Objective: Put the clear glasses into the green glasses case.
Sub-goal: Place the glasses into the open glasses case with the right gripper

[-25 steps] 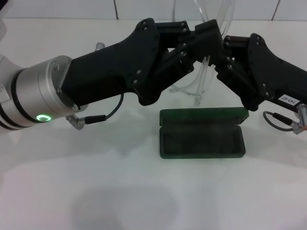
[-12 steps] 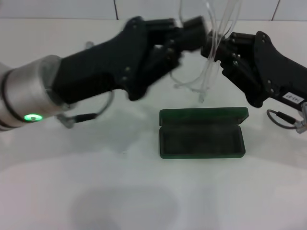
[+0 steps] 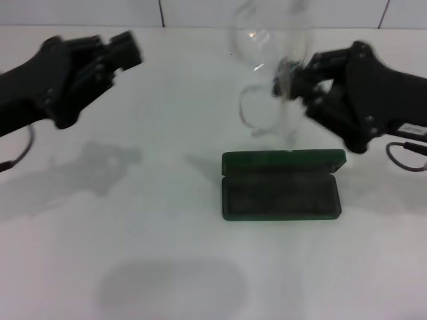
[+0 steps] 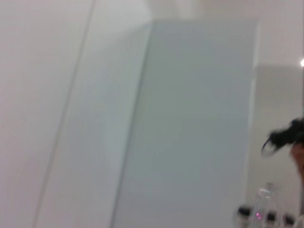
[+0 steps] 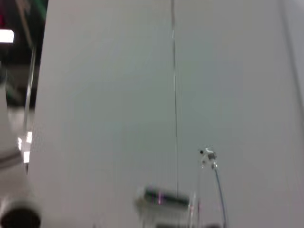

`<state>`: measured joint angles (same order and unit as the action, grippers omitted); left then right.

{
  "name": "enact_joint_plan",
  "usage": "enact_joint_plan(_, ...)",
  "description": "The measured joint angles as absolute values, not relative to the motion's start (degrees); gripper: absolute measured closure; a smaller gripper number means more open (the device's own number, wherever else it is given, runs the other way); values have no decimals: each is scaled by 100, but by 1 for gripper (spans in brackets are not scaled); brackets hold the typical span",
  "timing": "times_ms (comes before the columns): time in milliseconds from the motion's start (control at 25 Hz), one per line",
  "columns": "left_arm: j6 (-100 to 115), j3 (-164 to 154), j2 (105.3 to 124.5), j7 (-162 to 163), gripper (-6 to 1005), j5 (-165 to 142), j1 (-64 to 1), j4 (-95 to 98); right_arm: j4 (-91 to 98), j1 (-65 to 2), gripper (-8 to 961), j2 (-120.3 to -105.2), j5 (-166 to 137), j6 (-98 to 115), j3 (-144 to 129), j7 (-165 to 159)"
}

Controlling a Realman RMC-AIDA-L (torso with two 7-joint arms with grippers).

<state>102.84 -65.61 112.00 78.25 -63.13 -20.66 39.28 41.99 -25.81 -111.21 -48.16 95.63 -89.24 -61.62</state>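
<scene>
The clear glasses hang in the air above the table, behind the case, with one thin arm curving down. My right gripper comes in from the right and is shut on their right end. The green glasses case lies open on the white table just below and in front of them, its lid folded back. My left gripper is far to the left, well clear of the glasses and above the table. In the right wrist view a thin clear arm of the glasses shows against a white wall.
The white table stretches out in front of and to the left of the case. A tiled white wall runs along the back. The left wrist view shows mostly pale wall panels.
My left arm has moved away from the glasses and swung far out to the left. The right gripper stays near its place with the glasses, which now hang slightly turned.
</scene>
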Motion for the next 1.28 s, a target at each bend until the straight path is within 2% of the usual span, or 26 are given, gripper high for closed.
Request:
enact_joint_plan(120, 10283, -5904, 11166, 7918, 904, -6903, -1959, 3932, 5506, -2289, 881, -11048, -5952, 8910, -8619, -7081)
enact_joint_plan(200, 10281, -5477, 11179, 7953, 904, -7286, -1917, 3957, 6366, -2143, 880, -11122, -6961, 8705, -8268, -7831)
enact_joint_plan(360, 10230, -4748, 11206, 7967, 904, -7813, -1879, 3983, 8307, -2097, 880, -11465, -9209, 8727, -7562, -9883)
enact_joint_plan(480, 10119, -4321, 11231, 7963, 904, -8140, -1858, 4024, 9249, -2446, 879, -11531, -10504, 8973, -7530, -11324)
enact_joint_plan(760, 9879, -3829, 11353, 7914, 904, -8494, -1608, 4265, 9549, -3754, 878, -11533, -11950, 9801, -7814, -13395)
enact_joint_plan(960, 9854, -3806, 11378, 7881, 904, -8518, -1470, 4272, 9280, -4394, 878, -11562, -13010, 10091, -8550, -14249)
enact_joint_plan(1280, 9852, -3795, 11449, 7815, 904, -8520, -1278, 4269, 8909, -4690, 876, -11589, -13556, 10310, -9330, -14612)
